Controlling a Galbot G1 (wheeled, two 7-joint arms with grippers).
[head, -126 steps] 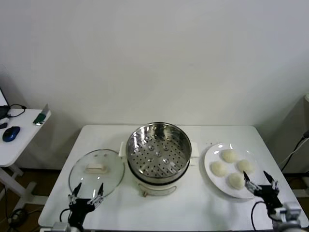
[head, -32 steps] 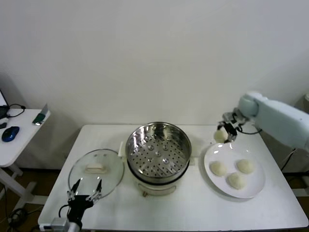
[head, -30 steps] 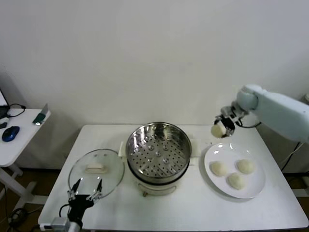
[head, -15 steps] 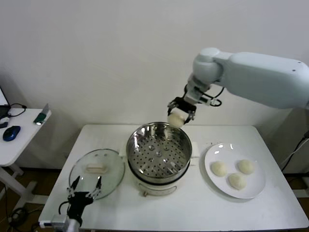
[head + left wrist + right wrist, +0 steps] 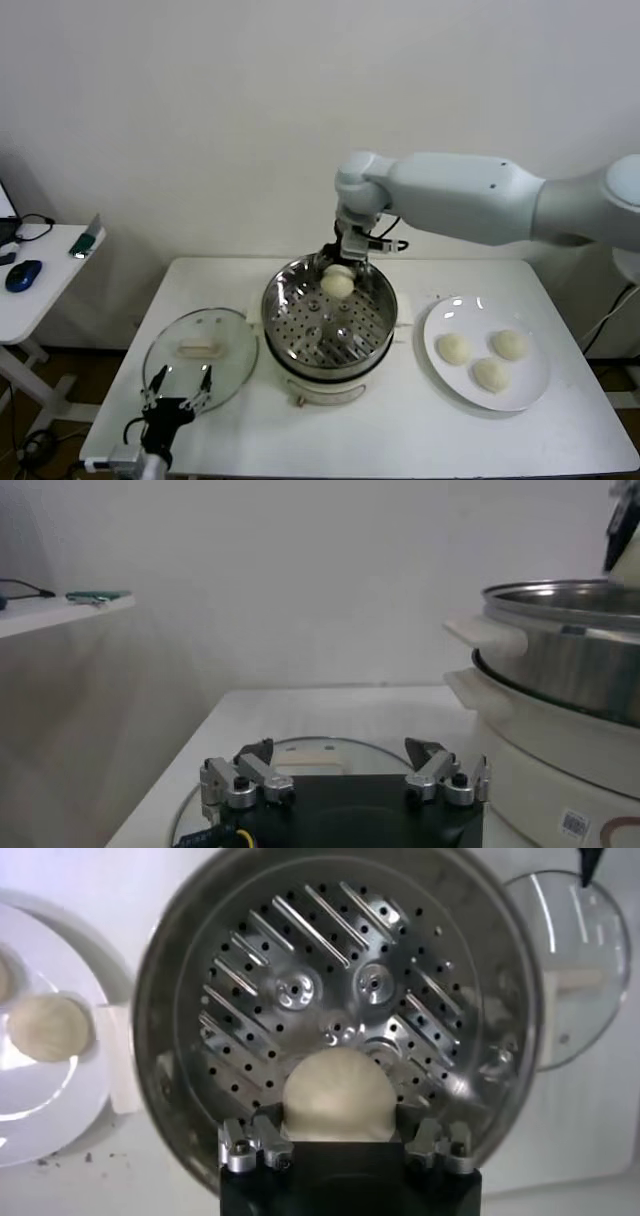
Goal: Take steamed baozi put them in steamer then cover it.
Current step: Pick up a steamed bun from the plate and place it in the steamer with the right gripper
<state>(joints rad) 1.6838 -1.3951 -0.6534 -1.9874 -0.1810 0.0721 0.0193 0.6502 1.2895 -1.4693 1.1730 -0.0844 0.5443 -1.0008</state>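
Right gripper clamped on one baozi, hanging over the steamer at about 12 o'clock of the bowl, just inside the far rim. From the right wrist view, bun pinched between both fingers, above the perforated floor with bare steel all around. Whether bun touches floor: it does not. Steamer interior otherwise bare; wall ring unbroken, white side handles at 3 and 9 o'clock.

Counted: four baozi in all, one in the grip, three on the white plate. Three on plate grouped around its middle, one at, one at, one at, close together but apart. Plate at 3 o'clock of the steamer, just beside its handle, near the table's right edge.

One cover, lying flat at 9 o'clock of the steamer, rim just beside the white base, white handle up. One steamer. One table, with bare white strip along the near edge from 5 to 7 o'clock and behind the steamer at 12.

Left gripper parked low at the table's near edge, at 6 o'clock of the cover, fingers spread wide apart, holding nothing. Seen from the left wrist view, tips over the cover's near rim.

Side desk well apart at 9 o'clock, beyond the table's left edge.
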